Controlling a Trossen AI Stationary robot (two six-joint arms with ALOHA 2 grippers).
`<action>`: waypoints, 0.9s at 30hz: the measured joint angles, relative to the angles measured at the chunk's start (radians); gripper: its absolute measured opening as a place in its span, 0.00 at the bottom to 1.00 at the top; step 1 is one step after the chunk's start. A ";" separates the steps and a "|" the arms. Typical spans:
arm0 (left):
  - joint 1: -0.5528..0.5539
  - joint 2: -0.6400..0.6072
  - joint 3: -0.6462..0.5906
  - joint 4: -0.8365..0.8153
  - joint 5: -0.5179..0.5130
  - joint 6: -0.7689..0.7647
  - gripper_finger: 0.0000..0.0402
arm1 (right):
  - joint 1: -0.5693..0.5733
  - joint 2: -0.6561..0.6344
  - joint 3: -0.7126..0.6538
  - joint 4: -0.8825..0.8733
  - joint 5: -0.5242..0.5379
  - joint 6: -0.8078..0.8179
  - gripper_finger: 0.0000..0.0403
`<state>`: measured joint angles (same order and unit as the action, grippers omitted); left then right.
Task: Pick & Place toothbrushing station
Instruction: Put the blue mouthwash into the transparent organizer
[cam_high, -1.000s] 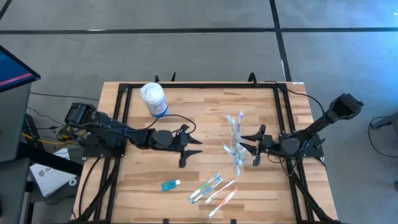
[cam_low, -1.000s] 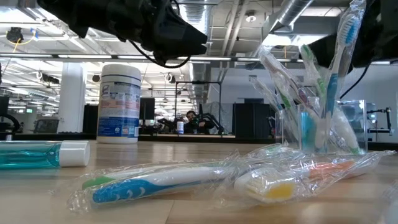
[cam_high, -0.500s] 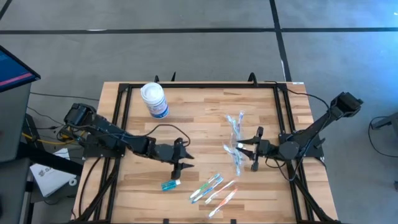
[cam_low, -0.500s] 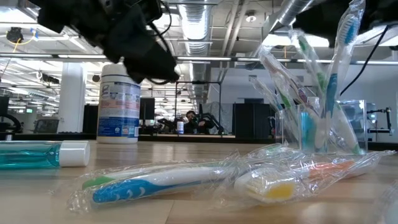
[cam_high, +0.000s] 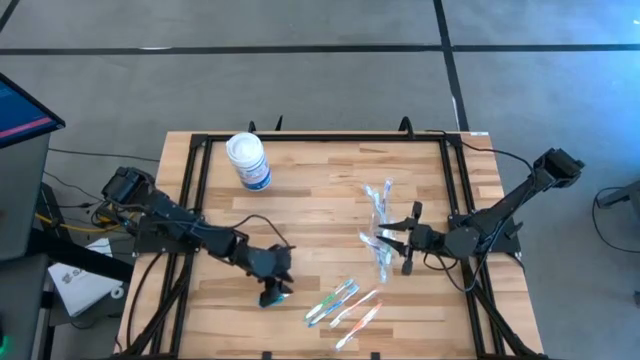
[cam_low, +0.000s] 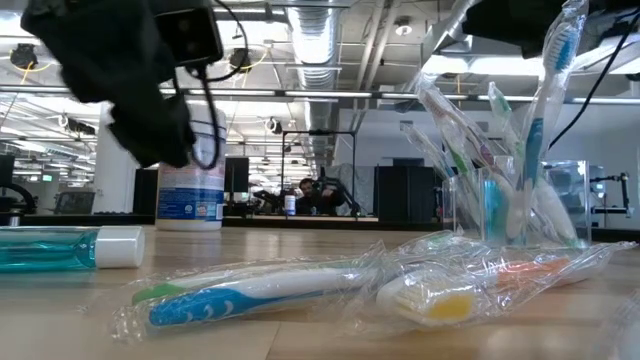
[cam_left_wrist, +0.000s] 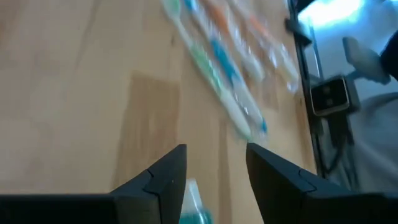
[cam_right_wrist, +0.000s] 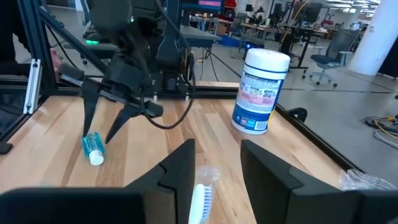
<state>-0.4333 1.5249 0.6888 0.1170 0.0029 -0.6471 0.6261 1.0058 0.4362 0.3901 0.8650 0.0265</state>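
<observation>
A teal tube (cam_high: 272, 298) lies flat on the wooden table near its front edge. My left gripper (cam_high: 273, 288) is open and points down just above it. In the left wrist view the tube (cam_left_wrist: 194, 205) shows between the fingers, and I see no touch. A clear cup (cam_low: 497, 210) stands upright at mid right and holds several wrapped toothbrushes (cam_high: 378, 215). My right gripper (cam_high: 392, 238) is open beside the cup, level with the toothbrush tops. One brush head (cam_right_wrist: 202, 199) shows between its fingers. Several wrapped toothbrushes (cam_high: 345, 302) lie flat near the front edge.
A white canister with a blue label (cam_high: 247, 160) stands at the far left of the table. A black frame rail (cam_high: 455, 200) runs around the table top. Bare wood lies between the canister and the cup.
My left gripper has gone toward the table's near edge and down, and has tipped to point down over the teal tube. My right gripper has edged toward the table's left, closer to the cup. The tube, the cup and the toothbrushes have stayed put.
</observation>
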 joint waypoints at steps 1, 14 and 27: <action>-0.006 0.000 0.000 -0.013 0.007 -0.023 0.40 | 0.000 0.000 0.000 0.001 0.000 0.000 0.29; -0.091 0.000 0.000 -0.097 0.121 -0.214 0.40 | 0.000 0.000 0.015 0.006 0.016 -0.021 0.29; -0.110 0.000 0.029 -0.238 0.119 -0.327 0.40 | 0.000 0.000 0.083 0.002 0.026 -0.132 0.29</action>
<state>-0.5435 1.5249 0.7183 -0.1209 0.1215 -0.9737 0.6262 1.0058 0.5190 0.3921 0.8913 -0.1051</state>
